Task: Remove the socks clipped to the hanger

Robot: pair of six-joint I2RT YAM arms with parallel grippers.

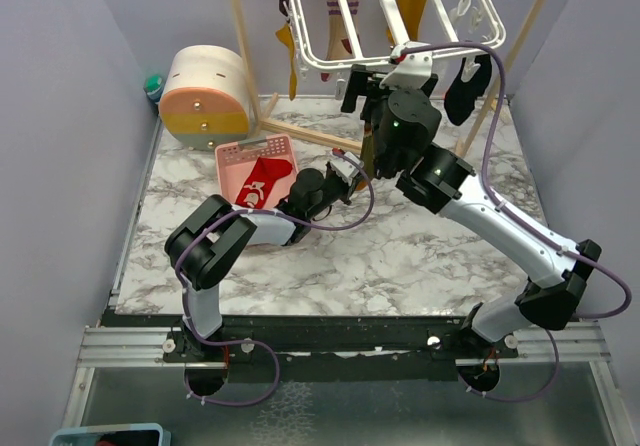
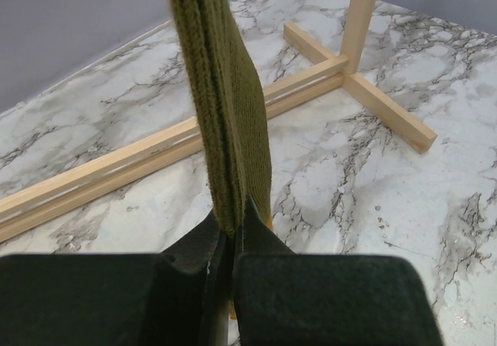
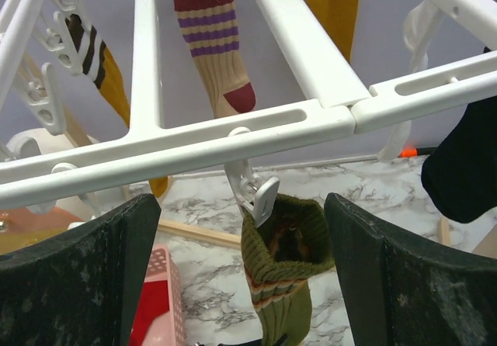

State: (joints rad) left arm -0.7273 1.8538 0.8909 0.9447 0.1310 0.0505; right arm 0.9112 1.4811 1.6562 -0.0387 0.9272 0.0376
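Observation:
The white hanger (image 3: 233, 140) spans the top of the right wrist view, with several socks clipped to it. An olive green sock (image 3: 283, 268) with a striped cuff hangs from a white clip (image 3: 256, 195) on the front bar. My right gripper (image 3: 239, 222) is open, one finger on each side of that cuff and clip, touching neither. Below, my left gripper (image 2: 231, 233) is shut on the olive sock (image 2: 229, 105) at its lower end, and the sock is stretched straight up. In the top view the right gripper (image 1: 390, 78) sits under the hanger's (image 1: 400, 26) front edge, above the left gripper (image 1: 352, 166).
A striped red sock (image 3: 213, 43), mustard socks (image 3: 332, 12) and a black sock (image 3: 466, 167) hang nearby. A pink basket (image 1: 250, 149) holding a red sock (image 1: 262, 181) sits left of centre. The wooden rack's base (image 2: 365, 90) crosses the marble table, and a round wooden box (image 1: 205, 96) stands back left.

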